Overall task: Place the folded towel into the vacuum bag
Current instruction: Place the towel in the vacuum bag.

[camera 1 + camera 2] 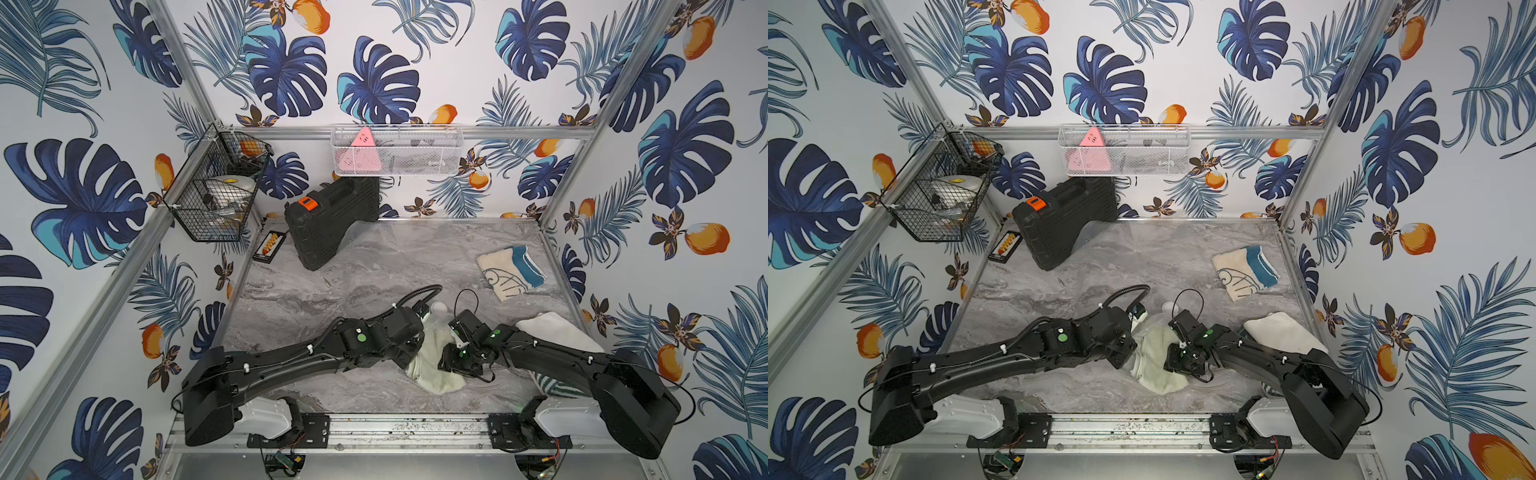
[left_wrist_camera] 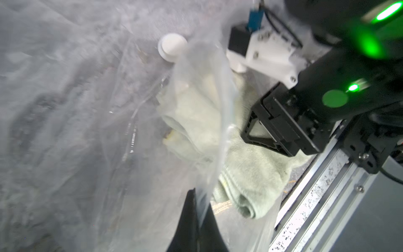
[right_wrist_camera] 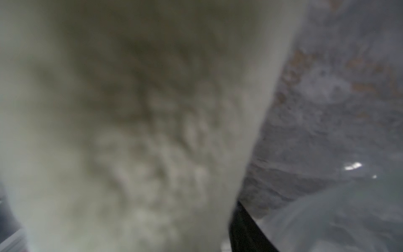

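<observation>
Marble-look tabletop (image 1: 353, 395), leaf-print walls; bag (image 2: 98, 141): clear, spread flat, valve (image 2: 172, 47) facing up; towel (image 1: 436, 380): pale green, near-centre, partly inside the bag mouth, partly outside; left gripper (image 2: 197, 196): clamped on the bag's lip; right gripper (image 2: 254, 135): against towel, grip not discernible; case (image 1: 332, 220): black, far left.

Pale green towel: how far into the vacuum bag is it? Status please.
Done: the left gripper, fingers shut, pinches the vacuum bag edge, and part of the towel lies under the plastic. In hand: the right gripper is on the towel; grip unclear. Left: its folded end is outside the bag.
</observation>
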Controlling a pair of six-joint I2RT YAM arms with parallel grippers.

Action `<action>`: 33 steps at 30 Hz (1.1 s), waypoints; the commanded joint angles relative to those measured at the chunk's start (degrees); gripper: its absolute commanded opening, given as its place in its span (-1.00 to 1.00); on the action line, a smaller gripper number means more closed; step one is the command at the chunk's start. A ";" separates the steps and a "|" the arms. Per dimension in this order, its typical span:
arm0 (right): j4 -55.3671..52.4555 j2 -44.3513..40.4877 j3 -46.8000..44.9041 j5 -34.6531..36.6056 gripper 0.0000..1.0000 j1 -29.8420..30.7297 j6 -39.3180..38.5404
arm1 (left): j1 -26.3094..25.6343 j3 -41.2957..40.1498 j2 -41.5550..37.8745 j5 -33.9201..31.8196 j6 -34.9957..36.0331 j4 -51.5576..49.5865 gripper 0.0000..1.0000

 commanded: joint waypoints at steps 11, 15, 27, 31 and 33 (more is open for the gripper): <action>-5.22 -10.05 0.96 -6.27 0.25 1.12 5.28 | 1.39 0.33 -3.83 9.40 -3.42 2.12 -1.00; -5.34 -12.36 -2.12 -2.54 0.24 4.46 10.37 | 1.39 0.43 -3.25 11.23 -4.84 5.00 -1.00; 16.02 -7.47 4.84 5.06 -0.80 16.05 -6.78 | 0.78 -0.06 1.36 16.11 -0.28 5.45 -1.00; 13.14 -2.39 7.71 5.10 -0.83 12.11 -7.46 | 0.86 -1.49 0.19 15.40 -0.79 6.60 -1.00; 12.95 1.21 7.39 6.49 -0.69 9.43 -7.12 | 0.95 -2.25 0.06 15.36 -1.11 7.06 -1.00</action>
